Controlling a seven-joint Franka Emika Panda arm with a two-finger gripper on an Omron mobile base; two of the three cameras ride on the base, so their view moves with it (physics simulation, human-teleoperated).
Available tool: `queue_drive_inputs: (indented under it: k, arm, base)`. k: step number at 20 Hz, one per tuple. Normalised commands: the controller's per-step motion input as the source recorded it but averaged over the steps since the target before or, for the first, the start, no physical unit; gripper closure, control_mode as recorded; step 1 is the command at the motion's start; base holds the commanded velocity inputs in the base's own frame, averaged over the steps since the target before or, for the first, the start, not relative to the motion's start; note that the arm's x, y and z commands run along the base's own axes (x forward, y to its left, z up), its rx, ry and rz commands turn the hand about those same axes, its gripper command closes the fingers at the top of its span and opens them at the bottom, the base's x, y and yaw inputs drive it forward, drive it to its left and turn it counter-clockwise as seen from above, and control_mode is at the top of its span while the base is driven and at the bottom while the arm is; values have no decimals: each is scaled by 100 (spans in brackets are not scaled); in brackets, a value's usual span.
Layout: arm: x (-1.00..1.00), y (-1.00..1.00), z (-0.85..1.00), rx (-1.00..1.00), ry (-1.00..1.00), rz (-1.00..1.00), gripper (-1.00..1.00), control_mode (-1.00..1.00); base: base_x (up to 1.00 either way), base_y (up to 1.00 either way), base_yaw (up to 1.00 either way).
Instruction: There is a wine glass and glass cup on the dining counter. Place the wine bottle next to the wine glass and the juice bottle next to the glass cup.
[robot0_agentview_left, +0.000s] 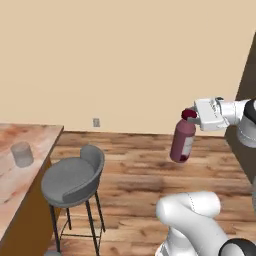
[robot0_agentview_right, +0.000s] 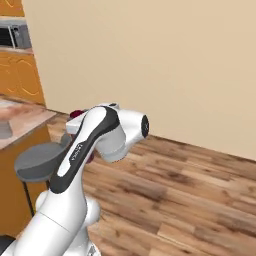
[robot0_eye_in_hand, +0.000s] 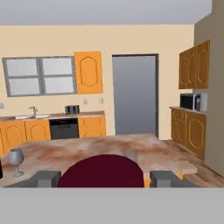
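Above wooden floor (robot0_agentview_left: 135, 170), claw (robot0_agentview_left: 192, 116) grips stout purple juice bottle (robot0_agentview_left: 183, 141).

Between the dark matt fingers (robot0_eye_in_hand: 43, 178) the juice bottle (robot0_agentview_left: 183, 137) looks like smooth, dusty pinkish-purple glass or plastic, with a pale paper-like label band and a matt dark maroon cap just under the white, smooth plastic-looking gripper (robot0_agentview_left: 191, 117). Beyond the fingers the dining counter (robot0_eye_in_hand: 100, 151) has a polished reddish-brown and cream marbled stone top, and the wine glass (robot0_eye_in_hand: 16, 160) on it, off to the left, is clear greyish glass. Well to the side of the fingers the glass cup (robot0_agentview_left: 22, 153) is translucent grey, the stool (robot0_agentview_left: 72, 180) has a matt grey seat on thin dark metal legs, and the floor (robot0_agentview_left: 145, 170) below is grained brown wood planks.
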Motion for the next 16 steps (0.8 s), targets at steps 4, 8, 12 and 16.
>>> queue_drive_inputs:
  k: [4, 8, 12, 16]
  arm:
    - [0, 0, 0, 0, 0, 0, 100, 100]
    - [0, 0, 0, 0, 0, 0, 100, 100]
    - [0, 0, 0, 0, 0, 0, 100, 100]
    - [0, 0, 0, 0, 0, 0, 100, 100]
  base:
    - [85, -15, 67]
    - [58, -23, 69]
    - [35, -28, 71]
    - [17, -36, 69]
